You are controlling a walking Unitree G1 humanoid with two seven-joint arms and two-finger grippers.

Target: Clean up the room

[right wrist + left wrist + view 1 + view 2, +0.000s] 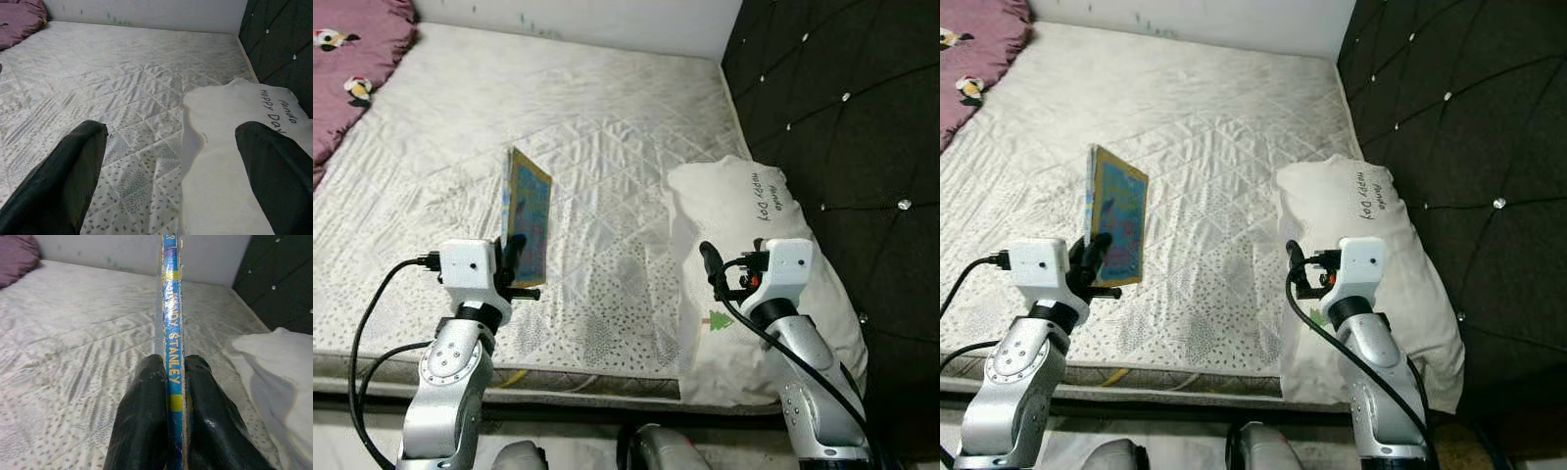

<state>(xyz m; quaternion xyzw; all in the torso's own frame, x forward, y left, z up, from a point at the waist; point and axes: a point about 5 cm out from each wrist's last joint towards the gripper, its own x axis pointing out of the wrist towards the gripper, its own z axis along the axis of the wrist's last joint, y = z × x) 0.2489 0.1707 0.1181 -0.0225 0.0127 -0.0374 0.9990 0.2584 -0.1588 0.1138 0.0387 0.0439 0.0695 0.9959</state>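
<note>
Quilted white mattress [607, 127], one, bare, seen from one side. Items on and above it, for your count:

Book [529, 213], one. Thin, blue and yellow cover, spine lettering partly legible in the left wrist view. You have it held upright above the mattress near its front edge, pinched at the lower spine corner by the left gripper [168, 396], whose two black fingers are pressed together against either cover. Judged light and stiff as a whole, though the covers may flex and the glossy faces may slip. With the hold this low, the book's height acts as a lever, so expect it to tip if you swing the arm quickly. A hold nearer the middle of the spine would be steadier.

Pillow [744, 264], one. White, printed with small lettering and a green tree motif, lying at the right side of the mattress against the dark padded headboard [842, 117]. Judged soft and light; it will fold where taken, so take it by a corner or edge.

Right gripper [166, 161], one, fingers spread wide and holding nothing, poised above the near edge of the pillow.

Blanket [347, 59], one, purple with small animal motifs, bunched at the far left corner.
</note>
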